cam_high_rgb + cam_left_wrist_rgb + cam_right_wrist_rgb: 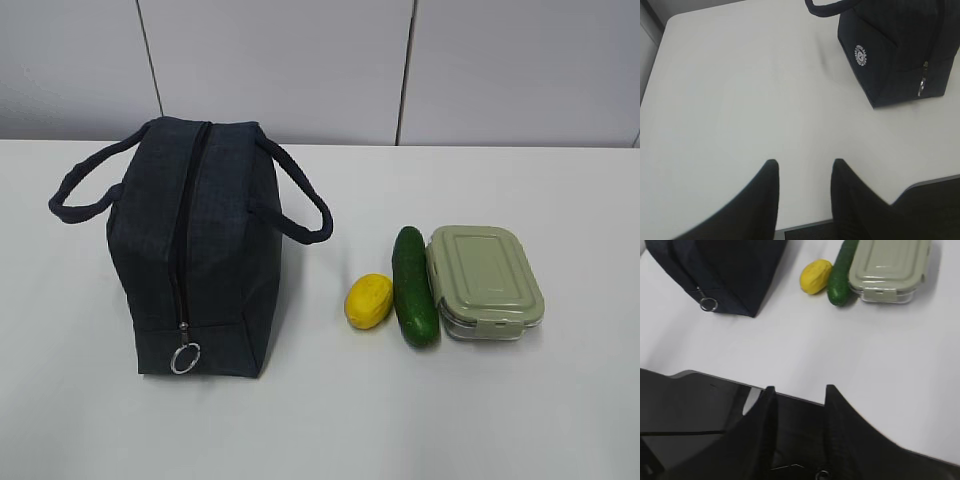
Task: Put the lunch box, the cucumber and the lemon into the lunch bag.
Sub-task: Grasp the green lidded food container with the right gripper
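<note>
The dark navy lunch bag (196, 250) stands on the left of the white table with its top zipper closed and its silver ring pull (185, 358) hanging at the near end. To its right lie the yellow lemon (368, 300), the dark green cucumber (414, 286) and the lunch box (484, 280) with its sage-green lid, side by side. Neither arm shows in the exterior view. My left gripper (803, 167) is open over bare table near the front edge, the lunch bag (895, 50) far off to its upper right. My right gripper (799, 391) is open and empty, well short of the lemon (815, 276), cucumber (841, 275) and lunch box (889, 269).
The white table (330, 420) ends at a pale panelled wall behind. A dark ledge (695, 410) runs along the table's near edge under both grippers. The bag's two loop handles (300, 195) droop to either side.
</note>
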`<state>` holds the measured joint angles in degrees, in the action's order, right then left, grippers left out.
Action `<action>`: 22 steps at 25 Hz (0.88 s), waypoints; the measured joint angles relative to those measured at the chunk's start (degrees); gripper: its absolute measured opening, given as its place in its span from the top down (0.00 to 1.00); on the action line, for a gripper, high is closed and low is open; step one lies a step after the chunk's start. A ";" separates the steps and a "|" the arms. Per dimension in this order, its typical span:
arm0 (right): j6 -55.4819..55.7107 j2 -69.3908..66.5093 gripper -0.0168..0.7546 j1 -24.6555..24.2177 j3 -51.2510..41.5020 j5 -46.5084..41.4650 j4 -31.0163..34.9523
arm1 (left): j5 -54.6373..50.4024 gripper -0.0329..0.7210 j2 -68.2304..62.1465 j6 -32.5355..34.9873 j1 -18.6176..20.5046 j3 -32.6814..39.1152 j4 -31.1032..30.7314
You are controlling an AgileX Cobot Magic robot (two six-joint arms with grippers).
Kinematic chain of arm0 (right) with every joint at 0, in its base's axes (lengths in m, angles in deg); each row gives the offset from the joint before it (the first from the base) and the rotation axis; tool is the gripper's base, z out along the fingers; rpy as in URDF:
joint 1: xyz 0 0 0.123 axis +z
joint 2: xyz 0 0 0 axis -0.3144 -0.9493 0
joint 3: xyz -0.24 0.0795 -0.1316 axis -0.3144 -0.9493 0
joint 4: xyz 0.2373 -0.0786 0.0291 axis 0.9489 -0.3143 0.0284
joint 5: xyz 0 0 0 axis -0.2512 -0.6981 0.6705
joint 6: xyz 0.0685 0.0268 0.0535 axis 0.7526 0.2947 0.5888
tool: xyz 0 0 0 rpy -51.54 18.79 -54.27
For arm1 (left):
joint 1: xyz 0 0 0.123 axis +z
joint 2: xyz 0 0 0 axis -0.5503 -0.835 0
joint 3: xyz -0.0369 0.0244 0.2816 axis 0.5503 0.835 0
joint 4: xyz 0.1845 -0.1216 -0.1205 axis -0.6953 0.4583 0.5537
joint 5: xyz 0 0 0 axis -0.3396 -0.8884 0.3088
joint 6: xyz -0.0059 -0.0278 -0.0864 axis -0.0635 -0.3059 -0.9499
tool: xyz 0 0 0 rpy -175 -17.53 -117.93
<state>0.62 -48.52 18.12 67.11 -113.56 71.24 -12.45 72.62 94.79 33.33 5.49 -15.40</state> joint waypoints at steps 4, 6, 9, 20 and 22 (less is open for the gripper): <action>-5.30 -6.07 0.67 0.00 0.00 4.00 8.42 | 0.00 0.64 0.00 0.00 0.00 0.00 0.00; -8.42 -9.07 0.67 0.00 0.00 5.26 12.54 | 0.00 0.64 0.00 0.00 0.00 0.00 0.00; -13.32 -13.85 0.67 0.00 0.00 6.13 17.80 | 0.00 0.64 0.00 0.00 0.00 0.00 0.00; -31.36 -31.54 0.67 0.00 0.00 9.25 31.97 | 0.00 0.64 0.00 0.00 0.00 0.00 0.00; -34.70 -35.33 0.67 0.00 0.11 9.40 34.15 | 0.00 0.64 0.00 0.00 0.00 0.00 0.00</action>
<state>-34.09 -83.84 18.12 67.22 -104.16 105.39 -12.45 72.62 94.79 33.33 5.49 -15.40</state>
